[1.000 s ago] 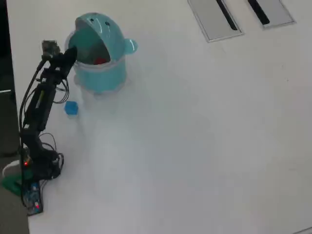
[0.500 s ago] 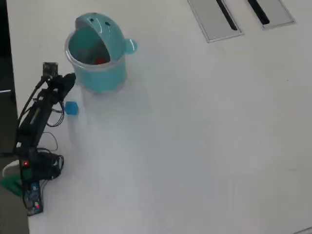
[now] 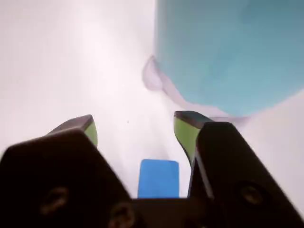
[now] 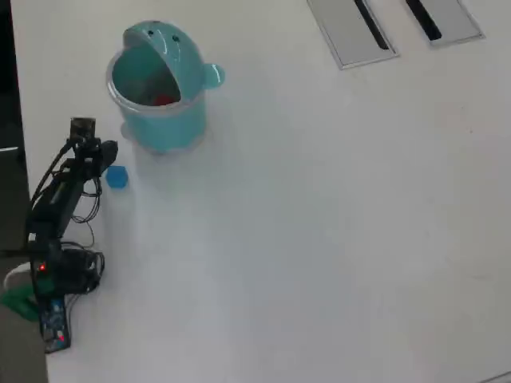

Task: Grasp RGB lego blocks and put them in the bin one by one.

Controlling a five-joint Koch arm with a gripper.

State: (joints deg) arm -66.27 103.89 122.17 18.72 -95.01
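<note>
A blue lego block [image 4: 117, 177] lies on the white table just below the teal bin [image 4: 160, 120] in the overhead view. A red block [image 4: 165, 100] shows inside the bin. My gripper [image 4: 106, 152] hovers at the left of the blue block, close beside it. In the wrist view the gripper [image 3: 137, 128] is open, its green-padded fingers [image 3: 184, 133] spread apart, and the blue block [image 3: 158, 178] sits low between them, touching neither. The bin's teal wall [image 3: 228, 52] fills the upper right. No yellow-green block is in view.
Two flat grey panels [image 4: 351, 32] with black slots lie at the table's far edge. The arm's base and cables [image 4: 56, 275] sit at the left edge of the table, beside a dark drop-off.
The arm has pulled back from the bin's rim and moved down toward the blue block. The blocks and the bin have stayed put.
</note>
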